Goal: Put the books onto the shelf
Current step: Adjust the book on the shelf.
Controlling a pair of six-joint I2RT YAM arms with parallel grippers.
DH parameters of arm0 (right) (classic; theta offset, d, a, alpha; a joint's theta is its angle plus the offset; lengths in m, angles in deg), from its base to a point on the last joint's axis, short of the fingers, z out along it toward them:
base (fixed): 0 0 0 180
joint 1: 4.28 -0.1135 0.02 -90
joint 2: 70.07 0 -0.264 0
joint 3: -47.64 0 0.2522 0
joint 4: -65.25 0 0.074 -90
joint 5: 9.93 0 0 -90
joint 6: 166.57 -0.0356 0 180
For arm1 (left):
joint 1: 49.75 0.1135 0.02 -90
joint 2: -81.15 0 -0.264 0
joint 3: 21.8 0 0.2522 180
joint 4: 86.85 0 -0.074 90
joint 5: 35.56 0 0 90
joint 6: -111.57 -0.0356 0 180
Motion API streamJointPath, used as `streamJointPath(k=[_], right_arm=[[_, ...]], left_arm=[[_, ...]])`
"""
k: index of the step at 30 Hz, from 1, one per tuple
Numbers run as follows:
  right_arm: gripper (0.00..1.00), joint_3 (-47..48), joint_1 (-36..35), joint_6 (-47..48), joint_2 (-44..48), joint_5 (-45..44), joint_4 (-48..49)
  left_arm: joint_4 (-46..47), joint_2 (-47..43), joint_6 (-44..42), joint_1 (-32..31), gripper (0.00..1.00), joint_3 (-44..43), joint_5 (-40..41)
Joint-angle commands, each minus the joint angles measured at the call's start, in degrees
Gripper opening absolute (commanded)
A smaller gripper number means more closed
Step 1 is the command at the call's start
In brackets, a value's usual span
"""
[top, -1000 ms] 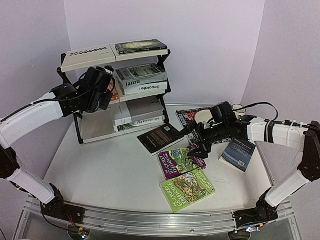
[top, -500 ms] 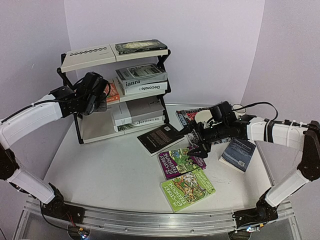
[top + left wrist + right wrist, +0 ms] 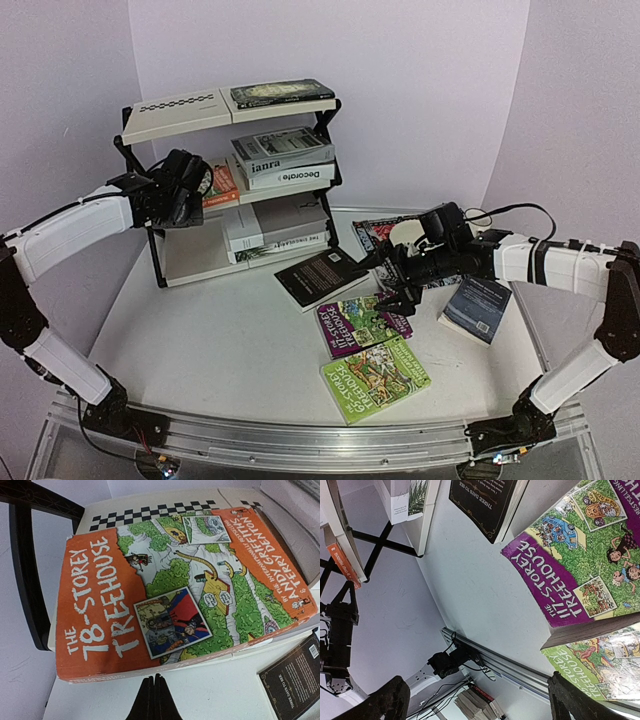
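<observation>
Fingers of the left gripper [image 3: 154, 700] are pressed together just in front of the orange book [image 3: 175, 585] laid on the shelf [image 3: 175, 105]; the right gripper [image 3: 397, 296] is held spread above the purple book [image 3: 358, 322] on the table [image 3: 220, 320].

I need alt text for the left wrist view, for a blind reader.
An orange book, The 78-Storey Treehouse, lies flat on a checker-edged shelf board. The left gripper, shut, points at its near edge; a black book lies lower right.
</observation>
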Motion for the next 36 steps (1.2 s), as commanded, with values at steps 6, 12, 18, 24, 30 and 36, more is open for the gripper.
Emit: streamJointPath(k=[6,12,18,24,30,36], right_arm=[[0.96,1.89,0.26,0.64,0.06,0.43,-1.45],[0.96,1.83,0.26,0.65,-0.10,0.42,-1.53],[0.96,1.86,0.24,0.73,-0.11,0.45,-1.54],[0.96,1.64,0.26,0.85,-0.11,0.45,-1.54],[0.98,0.38,0.30,1.82,0.37,-0.08,-2.27],[0.98,-4.40,3.20,11.40,3.64,-4.52,-10.96]], left_arm=[[1.45,2.00,-2.37,2.77,0.00,-2.32,-1.52],[2.53,2.75,-3.69,3.84,0.00,-3.20,-1.48],[3.23,3.26,-4.37,4.21,0.00,-4.15,-1.79],[3.56,3.06,-5.02,4.26,0.00,-4.15,-4.16],[3.41,-2.38,-8.68,4.26,0.12,-1.88,-17.68],[3.93,-12.37,-9.73,3.40,0.50,5.87,-35.43]])
